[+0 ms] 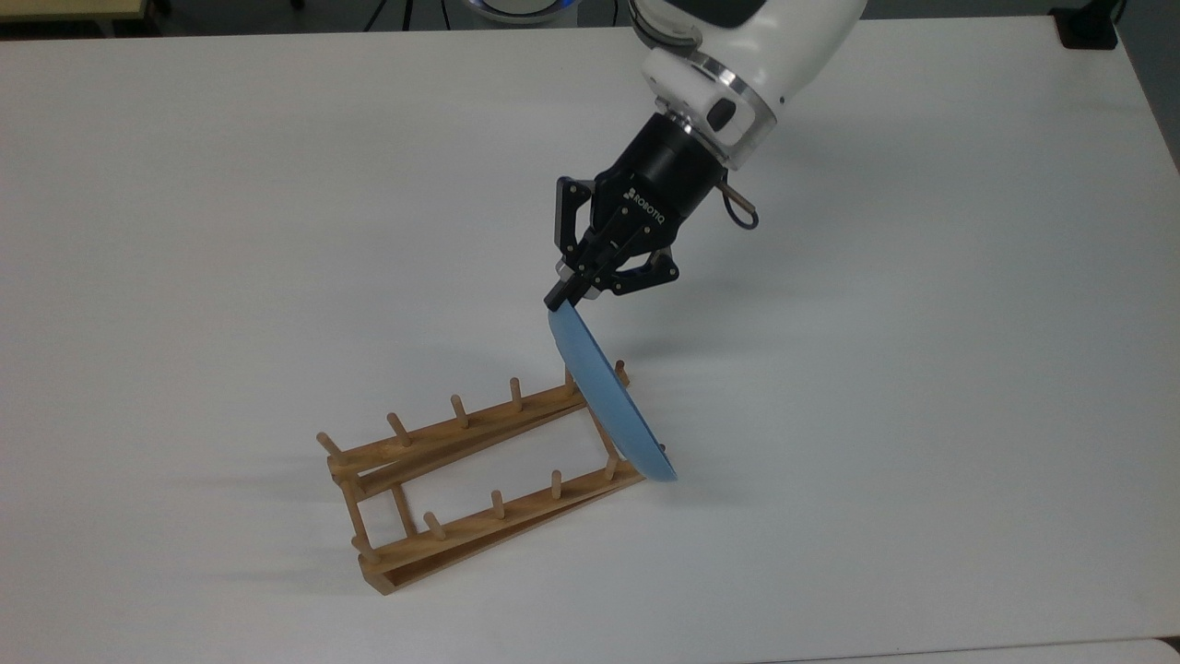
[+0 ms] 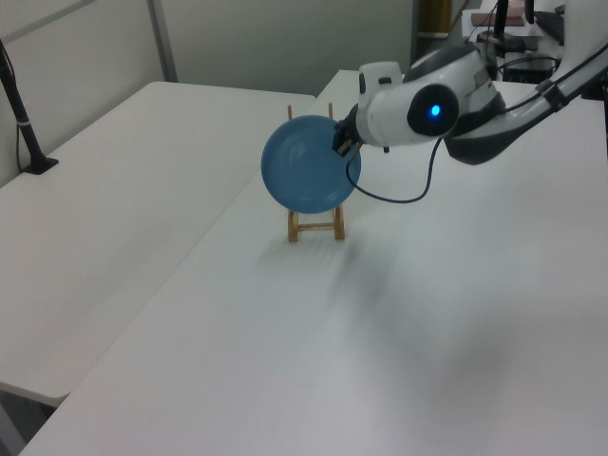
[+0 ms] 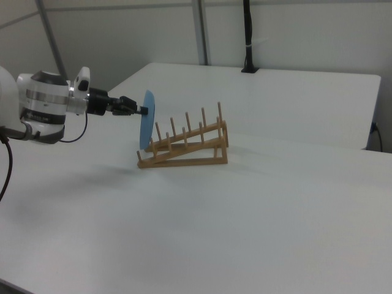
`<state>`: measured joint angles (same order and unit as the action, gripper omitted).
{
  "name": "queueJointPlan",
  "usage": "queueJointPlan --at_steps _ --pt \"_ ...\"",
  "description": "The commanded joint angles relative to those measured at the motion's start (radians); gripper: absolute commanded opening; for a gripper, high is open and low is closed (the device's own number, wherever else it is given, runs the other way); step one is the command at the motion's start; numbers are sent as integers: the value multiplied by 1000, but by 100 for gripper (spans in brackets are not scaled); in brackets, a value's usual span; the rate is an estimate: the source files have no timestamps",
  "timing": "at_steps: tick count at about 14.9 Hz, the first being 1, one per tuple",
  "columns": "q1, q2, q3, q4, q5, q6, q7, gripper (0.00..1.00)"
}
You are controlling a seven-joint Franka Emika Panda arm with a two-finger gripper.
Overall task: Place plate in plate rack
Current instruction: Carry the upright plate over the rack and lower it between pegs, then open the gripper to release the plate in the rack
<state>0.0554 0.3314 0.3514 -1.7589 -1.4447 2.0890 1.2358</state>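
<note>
The light-blue plate (image 1: 608,401) stands almost on edge, tilted, with its lower rim at the end of the wooden plate rack (image 1: 479,470) on the top view's right. It sits just inside the last pegs there; whether it rests on the rails I cannot tell. My gripper (image 1: 564,297) is shut on the plate's upper rim. In the left view the plate (image 2: 309,176) faces the camera and hides most of the rack (image 2: 316,228), with the gripper (image 2: 340,144) at its upper right. In the right view the plate (image 3: 147,119) is at the low left end of the rack (image 3: 190,144), held by the gripper (image 3: 142,111).
The rack lies on a wide white table (image 1: 922,415). A black post (image 2: 24,119) stands at the table's far left in the left view, and a black pole (image 3: 248,37) stands at the back in the right view.
</note>
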Motion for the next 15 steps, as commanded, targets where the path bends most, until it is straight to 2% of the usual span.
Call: queueJointPlan --at_steps 1,7,8,10,12,15 --pt "21 31 -3 15 -51 -46 47 0" --pt "40 58 -3 15 -57 -59 57 0" --pt "40 61 -3 15 -62 -66 59 3" --pt "37 61 -3 15 -59 -67 73 47" --pt "32 61 -3 22 -56 -67 82 100" --pt "29 51 -2 48 -30 -69 83 100"
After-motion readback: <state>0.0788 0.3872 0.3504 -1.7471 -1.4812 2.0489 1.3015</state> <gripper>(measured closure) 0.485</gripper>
